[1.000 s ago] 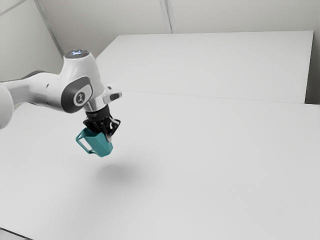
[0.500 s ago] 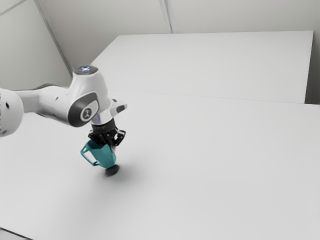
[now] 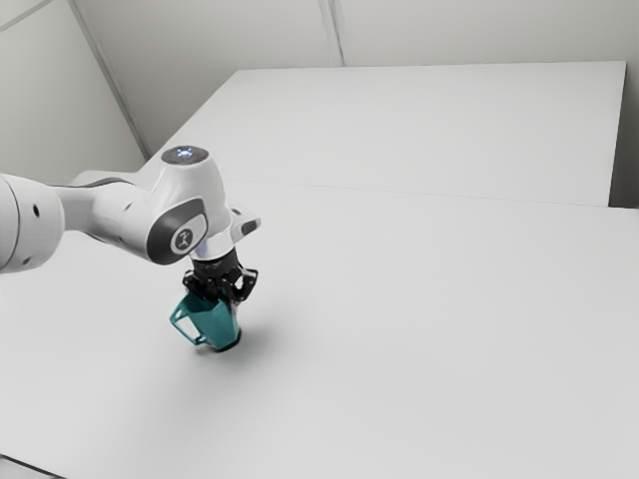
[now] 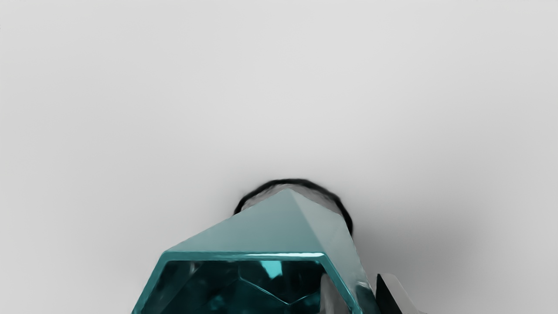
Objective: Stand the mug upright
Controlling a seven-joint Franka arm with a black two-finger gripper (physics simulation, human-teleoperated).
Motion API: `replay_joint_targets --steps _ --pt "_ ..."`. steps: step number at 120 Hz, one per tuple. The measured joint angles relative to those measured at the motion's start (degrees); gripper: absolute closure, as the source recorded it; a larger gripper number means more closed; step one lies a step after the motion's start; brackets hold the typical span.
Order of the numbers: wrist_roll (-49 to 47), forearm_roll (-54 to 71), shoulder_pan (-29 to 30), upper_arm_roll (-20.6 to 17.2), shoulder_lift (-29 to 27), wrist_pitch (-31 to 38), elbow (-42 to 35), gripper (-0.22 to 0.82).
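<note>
Mug [image 3: 214, 324] in lower left of exterior view: mouth up, leaning, bottom at or near table [image 3: 419, 339]. Gripper [image 3: 232, 302] pinches mug's side. Looks mostly done; left: straighten, rest flat, let go.

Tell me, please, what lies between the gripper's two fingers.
The mug's wall lies there: the wrist view shows one finger inside the mug and the other finger outside.

Mug [image 4: 270, 231] cut off by wrist view's edge; dark ring [image 4: 291, 181] part-hidden.
</note>
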Motion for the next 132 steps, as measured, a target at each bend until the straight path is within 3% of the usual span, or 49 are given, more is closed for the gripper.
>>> replay_joint_targets --steps 20,43,76,132 --pt "-0.84 0.20 0.14 -0.33 -0.27 0.42 0.23 0.31" --pt "-1.33 -0.53 -0.22 -0.77 -2.07 -2.86 4.30 0.12" --pt "2.47 -4.27 -0.47 -0.62 -2.60 -16.78 19.02 0.03" --pt "14.51 -5.06 -0.35 0.09 -0.85 -34.86 37.91 0.00"
